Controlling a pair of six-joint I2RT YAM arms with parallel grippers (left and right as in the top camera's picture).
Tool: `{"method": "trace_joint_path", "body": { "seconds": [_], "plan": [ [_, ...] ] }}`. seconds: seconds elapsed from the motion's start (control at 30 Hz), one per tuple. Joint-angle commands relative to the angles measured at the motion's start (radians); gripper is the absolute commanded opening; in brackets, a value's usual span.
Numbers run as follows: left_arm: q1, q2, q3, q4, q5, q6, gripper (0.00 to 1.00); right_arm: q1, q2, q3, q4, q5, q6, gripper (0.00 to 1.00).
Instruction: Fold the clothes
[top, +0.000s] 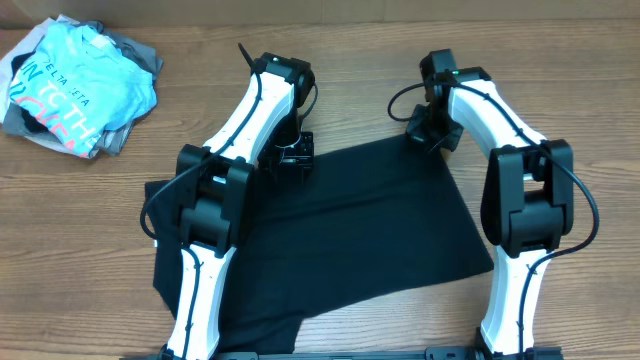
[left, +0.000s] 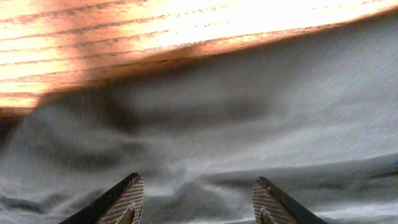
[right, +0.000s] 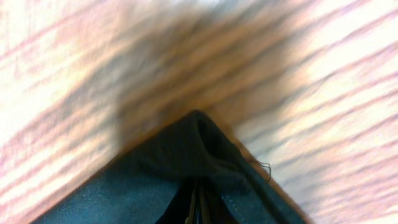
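Observation:
The clothes (top: 380, 230), a black T-shirt, lie spread flat on the wooden table (top: 360, 60) between the two arms. My left gripper (top: 290, 155) stands at the shirt's far left edge. In the left wrist view its fingers (left: 127, 199) are apart just above the rumpled fabric (left: 249, 124), with nothing between them. My right gripper (top: 428, 128) is at the far right corner. In the right wrist view this gripper (right: 198, 208) is shut, pinching the stitched corner of the shirt (right: 137, 186), with bare table beyond it.
A heap of other garments lies at the far left corner: a light blue T-shirt with lettering (top: 75, 85) on top of grey ones (top: 135, 55). The near part of the black shirt runs under the left arm (top: 205, 250).

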Motion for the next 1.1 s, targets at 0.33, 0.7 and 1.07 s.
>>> {"method": "trace_joint_path", "body": {
  "seconds": [0.33, 0.7, 1.07],
  "plan": [
    [0.005, 0.018, 0.019, 0.040, 0.004, 0.001, 0.67, -0.294, 0.075, -0.020, 0.047, 0.125, 0.020, 0.04],
    [0.010, 0.018, 0.018, 0.187, 0.000, -0.057, 0.53, -0.408, 0.075, -0.019, -0.030, 0.134, 0.186, 0.04],
    [0.094, 0.021, -0.009, 0.225, 0.000, -0.094, 0.14, -0.426, 0.075, -0.019, -0.048, 0.079, 0.203, 0.04]
  ]
}}
